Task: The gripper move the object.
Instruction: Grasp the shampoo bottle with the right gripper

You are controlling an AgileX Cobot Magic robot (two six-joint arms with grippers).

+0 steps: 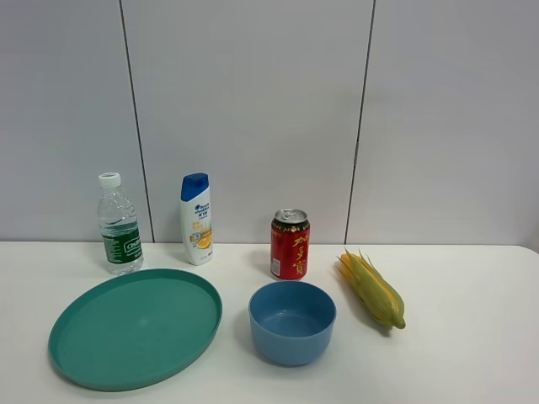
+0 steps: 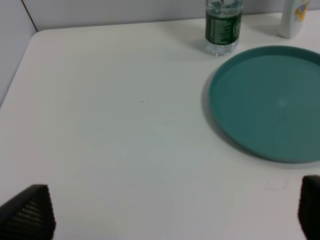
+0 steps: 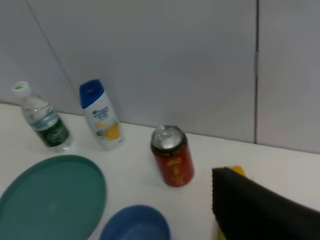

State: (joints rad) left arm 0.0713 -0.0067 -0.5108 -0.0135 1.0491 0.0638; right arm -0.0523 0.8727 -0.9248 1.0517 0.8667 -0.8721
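1. Left gripper [image 2: 167, 215]: two black fingertips [image 2: 27, 215] sit at opposite edges of the left wrist view. They are spread wide, with only bare white table [image 2: 100, 125] between them.
2. Right gripper [image 3: 260, 212]: only one black finger shows in the right wrist view, so I cannot tell how far apart the jaws are.
3. Shampoo bottle [image 1: 196, 219]: upright with its blue cap on top, at the back of the table close to the wall, well apart from both grippers.
4. It stands between the water bottle [image 1: 118, 225] and the red can [image 1: 290, 245], touching neither.
5. Green plate [image 1: 135, 328]: lies in front of the two bottles.
6. Blue bowl [image 1: 291, 322]: in front of the can, just beside the plate.
7. Corn cob [image 1: 371, 289]: lies to the right of the can.
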